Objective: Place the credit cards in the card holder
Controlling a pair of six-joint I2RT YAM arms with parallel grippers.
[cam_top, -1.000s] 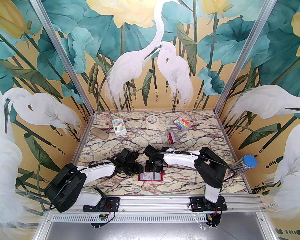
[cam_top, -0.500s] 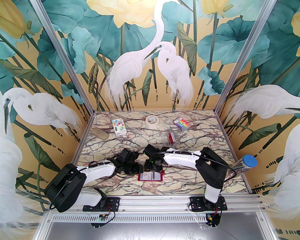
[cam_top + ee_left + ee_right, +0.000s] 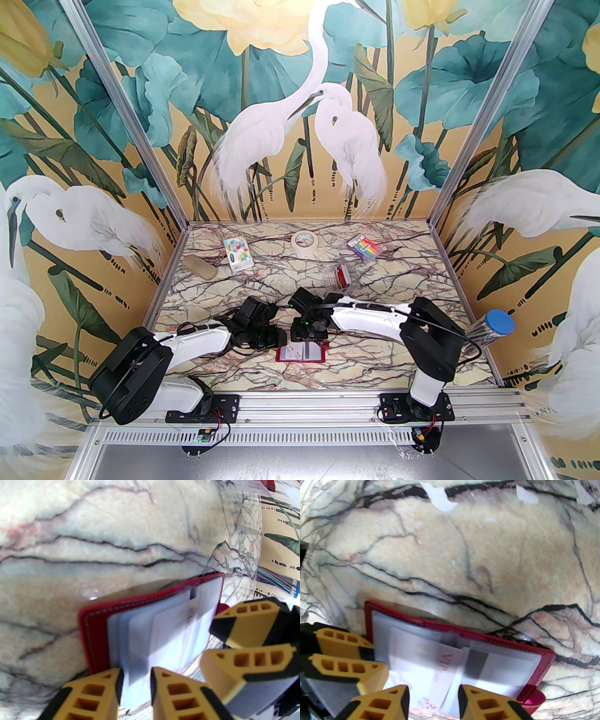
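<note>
Lying open on the marble surface (image 3: 375,281) just in front of the arm bases, the red card holder (image 3: 545,666) shows a dark-striped card (image 3: 478,665) inside one pocket. The left tool (image 3: 136,674) has its jaws slightly apart, with a clear sleeve (image 3: 137,658) between them. The right tool (image 3: 433,688) has its jaws apart astride a VIP card (image 3: 431,660). Whether either actually grips, I cannot tell.

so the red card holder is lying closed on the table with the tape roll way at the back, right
Not quite: the card holder is lying open, not closed. The right wrist view shows it spread flat with a dark-striped card inside. The rest holds: it is on the table, and the tape roll sits at the back.
</note>
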